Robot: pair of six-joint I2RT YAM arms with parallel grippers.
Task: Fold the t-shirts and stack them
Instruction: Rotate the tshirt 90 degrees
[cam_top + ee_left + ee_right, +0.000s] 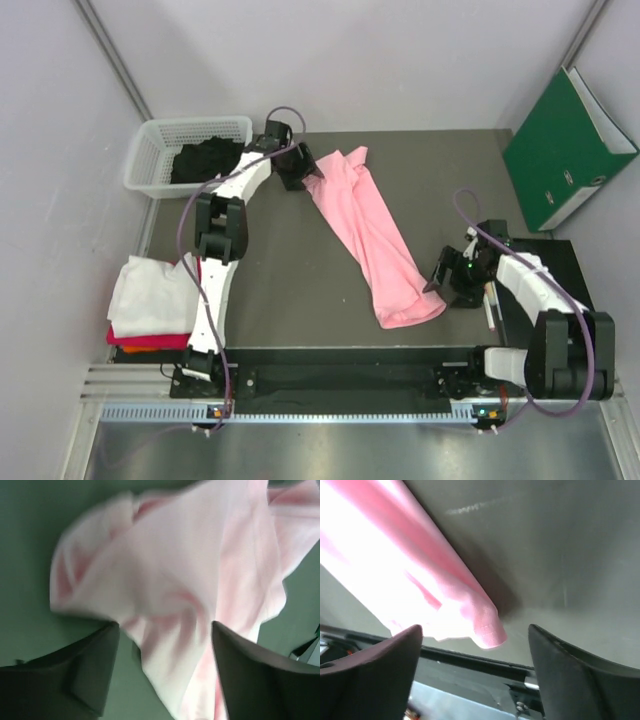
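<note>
A light pink t-shirt point(370, 235) lies as a long narrow strip running from the far middle of the table to near the front right. My left gripper point(312, 172) is open at its far end, with the pink cloth point(170, 590) between and beyond its fingers. My right gripper point(438, 278) is open just right of the near end, whose corner point(485, 625) lies ahead of its fingers. Folded shirts, white point(150, 295) on magenta-red point(150, 341) on orange, are stacked at the left. A black shirt point(205, 160) lies in the basket.
A white mesh basket point(160, 135) stands at the far left. A green binder point(565, 150) leans at the far right. A black pad point(570, 265) lies under the right arm. The table's front rail point(330, 355) runs behind the arm bases.
</note>
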